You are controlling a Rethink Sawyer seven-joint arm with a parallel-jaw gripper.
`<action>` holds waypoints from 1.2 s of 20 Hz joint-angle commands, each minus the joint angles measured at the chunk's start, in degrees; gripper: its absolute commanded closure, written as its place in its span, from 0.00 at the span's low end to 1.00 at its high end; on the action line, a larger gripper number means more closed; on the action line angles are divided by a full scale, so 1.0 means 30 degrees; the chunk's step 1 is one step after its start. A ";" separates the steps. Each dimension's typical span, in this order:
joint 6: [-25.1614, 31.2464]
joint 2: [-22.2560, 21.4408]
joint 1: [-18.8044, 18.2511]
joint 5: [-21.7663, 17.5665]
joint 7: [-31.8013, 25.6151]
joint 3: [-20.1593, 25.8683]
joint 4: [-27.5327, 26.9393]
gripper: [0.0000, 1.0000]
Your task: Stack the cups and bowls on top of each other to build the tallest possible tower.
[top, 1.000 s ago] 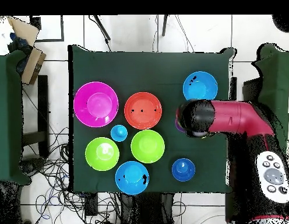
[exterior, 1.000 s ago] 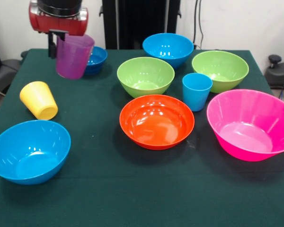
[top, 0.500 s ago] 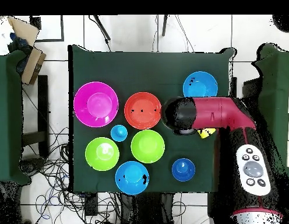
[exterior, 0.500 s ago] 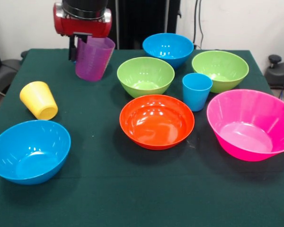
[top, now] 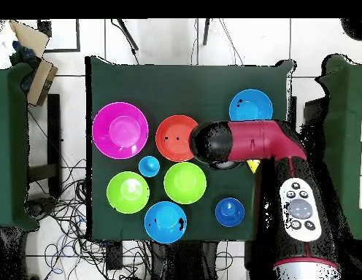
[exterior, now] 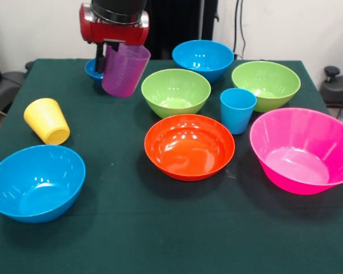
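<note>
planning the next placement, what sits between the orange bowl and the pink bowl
Only bare green cloth between the orange bowl and pink bowl, in the front view.

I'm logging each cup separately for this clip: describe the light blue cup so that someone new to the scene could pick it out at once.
Start at the big pink bowl on the green table. Beside it, towards the table's middle, the light blue cup stands upright between the orange bowl and a lime green bowl. It is far narrower than the bowls around it, and the only blue thing there that is taller than wide.

Seven bowls: one pink point(exterior: 304, 149), one orange point(exterior: 189, 146), two green point(exterior: 175, 91) point(exterior: 266, 84), three blue point(exterior: 35, 181) point(exterior: 203, 59) point(exterior: 94, 71). Three cups: yellow point(exterior: 47, 120), purple point(exterior: 124, 70), blue point(exterior: 237, 110).
</note>
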 commanded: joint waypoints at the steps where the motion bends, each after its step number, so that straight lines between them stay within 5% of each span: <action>1: -0.1517 0.0666 0.1222 -0.1341 0.2159 -0.0419 0.0801 1.00; 24: -0.2311 0.1490 0.2796 -0.0849 0.2318 -0.1863 0.0446 1.00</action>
